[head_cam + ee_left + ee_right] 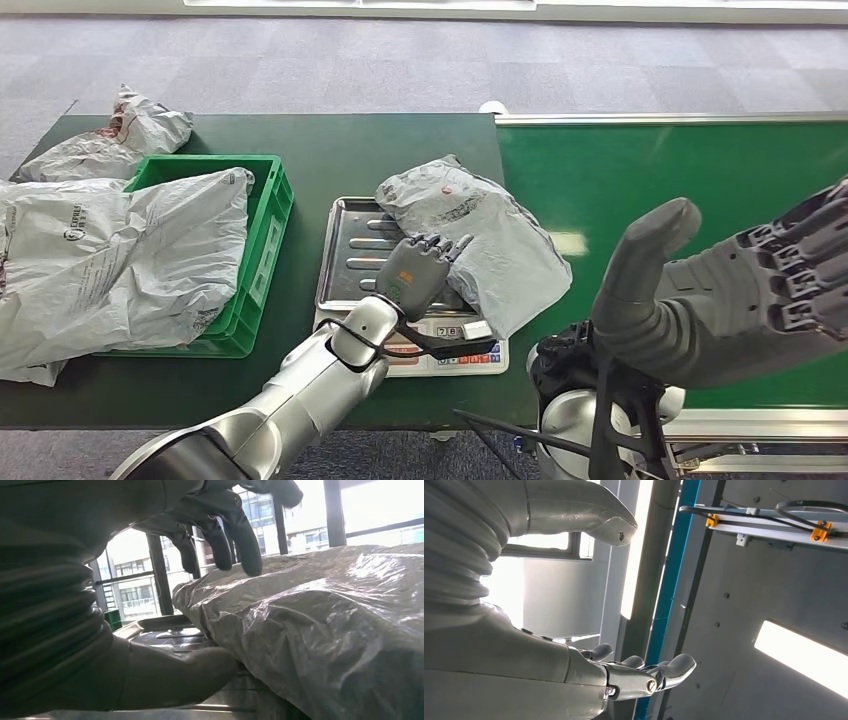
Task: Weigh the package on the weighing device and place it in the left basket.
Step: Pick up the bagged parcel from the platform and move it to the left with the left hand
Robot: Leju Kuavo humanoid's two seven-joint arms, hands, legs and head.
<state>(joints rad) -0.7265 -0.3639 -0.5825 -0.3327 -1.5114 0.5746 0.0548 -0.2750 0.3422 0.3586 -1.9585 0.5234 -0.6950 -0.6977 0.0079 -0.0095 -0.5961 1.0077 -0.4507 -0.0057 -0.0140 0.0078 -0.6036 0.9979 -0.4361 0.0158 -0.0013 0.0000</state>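
A crinkled grey plastic package (pixel 470 235) lies on the ribbed steel scale (pixel 352 255). Left hand (pixel 418 266) spreads beside it, fingers apart; right hand (pixel 735 290) raised, empty.

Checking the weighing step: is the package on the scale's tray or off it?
On: the package lies across the scale's tray, overhanging one side.

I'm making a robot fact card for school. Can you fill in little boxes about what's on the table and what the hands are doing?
package: grey plastic bag lying on the scale
scale: metal tray with a display at its front
left hand: over the package's edge, fingers spread, not gripping
right hand: raised, open, holding nothing
basket: green, left of the scale, grey bags on it
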